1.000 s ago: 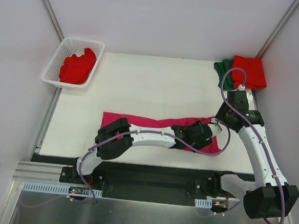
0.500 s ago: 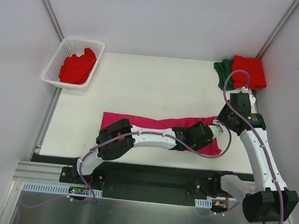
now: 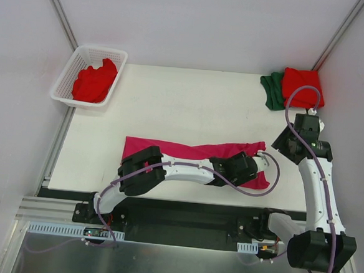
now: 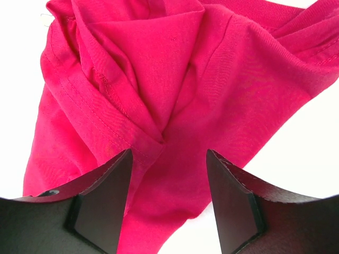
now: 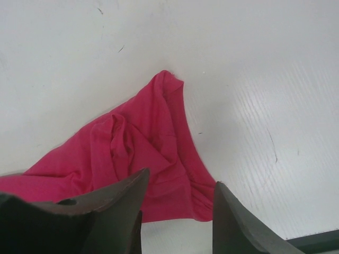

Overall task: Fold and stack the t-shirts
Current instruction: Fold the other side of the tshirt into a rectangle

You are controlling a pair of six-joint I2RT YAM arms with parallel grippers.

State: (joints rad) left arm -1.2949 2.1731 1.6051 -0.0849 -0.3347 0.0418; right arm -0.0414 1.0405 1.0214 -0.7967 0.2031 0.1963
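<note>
1. Shirts in containers: only the crumpled red shirt [image 3: 95,82], heaped inside the white lattice basket [image 3: 66,81] at the bench's far-left corner.
2. Outside any container: folded red shirt [image 3: 303,87] at the far-right corner, lying on the green shirt [image 3: 271,91], with green showing along its left side.
3. Bench [image 3: 184,102]: white, with faint scuffs and fine ridges visible from the right wrist. Pale wall panels on three sides, metal posts running up from the far corners, metal rail along the near edge under both arm bases.
4. Pink shirt [image 3: 187,150]: laid out as a long narrow band close to the near edge, long axis left to right, roughly parallel to that edge. Right end bunched into folds, stitched hems showing from the left wrist, one tip pointing toward the far right.
5. Left pincer [image 4: 167,206]: wide, gripping nothing, above the bunched right end, pink cloth visible in the gap.
6. Right pincer [image 5: 177,222]: wide, gripping nothing, above the bench at the pink shirt's right tip, clear of the cloth.
</note>
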